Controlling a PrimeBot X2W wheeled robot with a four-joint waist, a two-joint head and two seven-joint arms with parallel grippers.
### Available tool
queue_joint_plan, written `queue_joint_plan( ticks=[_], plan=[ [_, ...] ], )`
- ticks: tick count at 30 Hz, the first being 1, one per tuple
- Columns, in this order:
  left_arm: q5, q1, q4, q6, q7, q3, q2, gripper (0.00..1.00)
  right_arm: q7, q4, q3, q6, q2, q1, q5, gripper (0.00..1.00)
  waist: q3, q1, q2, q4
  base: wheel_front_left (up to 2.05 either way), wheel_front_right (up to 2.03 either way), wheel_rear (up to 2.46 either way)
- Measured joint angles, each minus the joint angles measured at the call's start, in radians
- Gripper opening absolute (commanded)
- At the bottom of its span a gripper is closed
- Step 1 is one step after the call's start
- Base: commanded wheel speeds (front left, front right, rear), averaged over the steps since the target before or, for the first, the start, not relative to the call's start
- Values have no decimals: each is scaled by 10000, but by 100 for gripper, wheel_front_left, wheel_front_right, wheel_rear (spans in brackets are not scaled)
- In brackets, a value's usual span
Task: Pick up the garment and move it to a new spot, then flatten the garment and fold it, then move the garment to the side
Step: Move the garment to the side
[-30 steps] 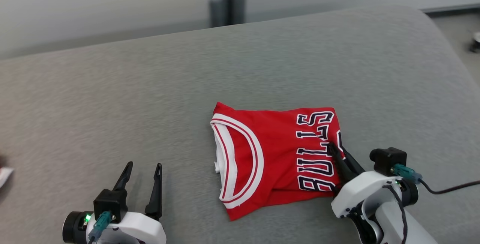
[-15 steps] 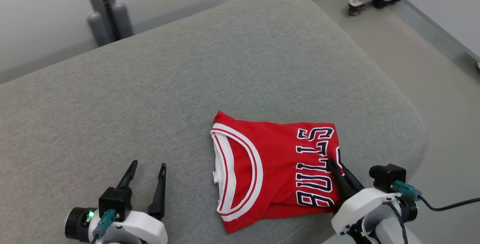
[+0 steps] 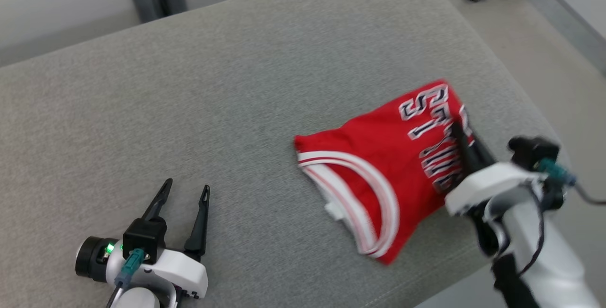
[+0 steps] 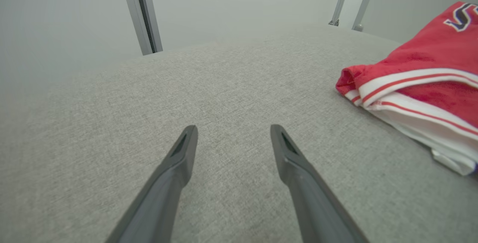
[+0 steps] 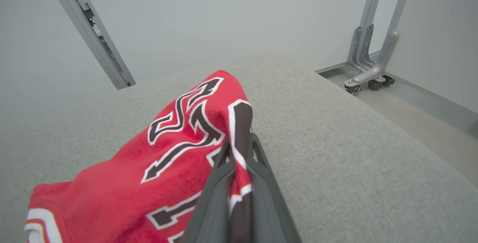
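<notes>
Folded jersey [image 3: 374, 156] (red) pinched by right gripper [image 3: 458, 128]; left gripper [image 3: 187, 186] agape.

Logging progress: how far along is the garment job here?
Done: the red Bulls jersey is folded on the grey cushion. In hand: the right pincer is shut on its lettered edge, near the cushion's right end. Left: set it aside and release; the left pincer sits open, idle.

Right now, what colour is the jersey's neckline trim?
White with a thin red stripe; the trim shows best in the left wrist view.
</notes>
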Motion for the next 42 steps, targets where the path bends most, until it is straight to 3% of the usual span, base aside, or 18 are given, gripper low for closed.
queue_joint_plan(
  ticks=[7,11,17,22,23,24,27,30,33,42],
  plan=[
    [196,-363,-217,-13,0,-98,326,100,0,775,-2761,0,-100,-2035,-1848,0,651,0,0,907,0,0,0],
    [242,-669,-387,-12,-12,-173,441,100,0,1108,-4537,0,-546,-2821,-3160,0,1068,0,0,1442,0,0,0],
    [257,-991,-556,0,-25,-334,443,100,0,1425,-7185,0,-1174,-3224,-5302,0,1536,0,0,2142,0,0,0],
    [221,-1051,-658,48,-44,-408,435,100,0,1139,-9206,0,-1127,-3519,-7333,0,1752,0,0,2433,0,0,0],
    [213,-1054,-652,63,-44,-408,441,100,2,1147,-9528,0,-1122,-3545,-7682,29,1744,0,0,2443,0,0,0],
    [201,-1056,-642,82,-42,-412,443,100,2,1037,-9850,0,-1087,-3556,-7902,100,1731,0,0,2451,0,0,0],
    [173,-1068,-575,115,-40,-416,441,100,-2,669,-10477,0,-988,-3733,-8590,100,1650,0,0,2478,0,0,0],
    [111,-1068,-487,176,-35,-397,433,100,-2,357,-10458,0,-782,-3813,-8934,100,1518,0,0,2522,0,0,0],
    [29,-1018,-441,230,-12,-332,410,100,-6,46,-9766,0,-639,-3893,-8665,100,1368,0,0,2574,0,0,0],
    [-205,-732,-336,403,-8,13,270,100,-8,-1269,-5789,0,-104,-2723,-6172,100,717,0,0,2793,0,0,0]
  ],
)
